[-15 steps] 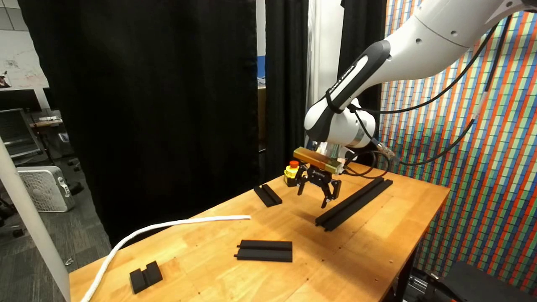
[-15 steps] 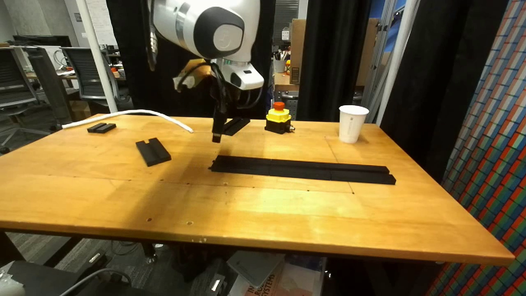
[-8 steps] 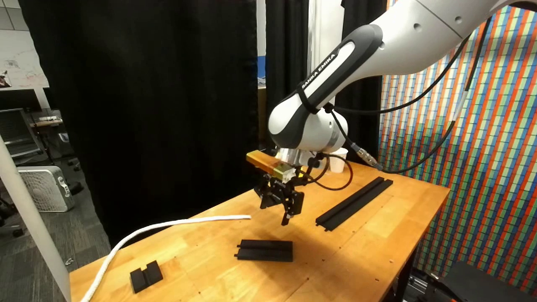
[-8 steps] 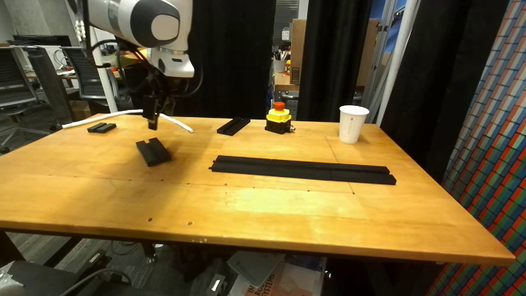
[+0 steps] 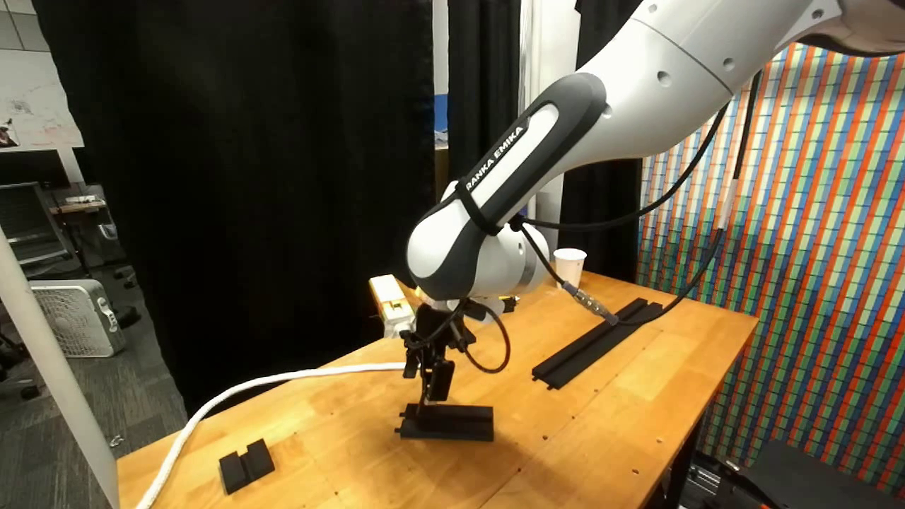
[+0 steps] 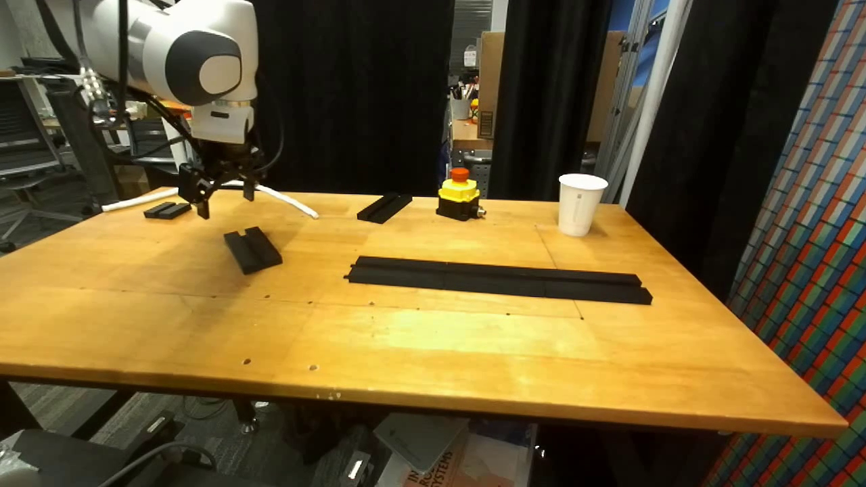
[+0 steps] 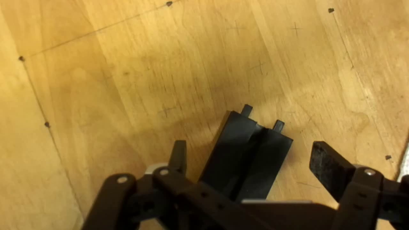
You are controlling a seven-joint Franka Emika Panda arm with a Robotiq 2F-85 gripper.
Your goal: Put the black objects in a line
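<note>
The black objects are flat grooved bars on the wooden table. A long black strip with faint seams across it lies to one side in both exterior views. A shorter black bar with two pegs on its end lies slanted below my gripper; this bar rests apart from the strip. My jaws stand wide, one finger to each side of the bar, touching nothing, and the gripper hovers above the table. A small black block sits farther off. Another black bar lies near the back edge.
A white cord curves along the table edge, behind the gripper. Toward the back stand a yellow-and-red stop button and a white paper cup. Black curtains hang behind the table.
My arm has swung from near the long strip to above the shorter bar, and the gripper has turned about its axis. The jaws have stayed open; the black bars have not moved.
</note>
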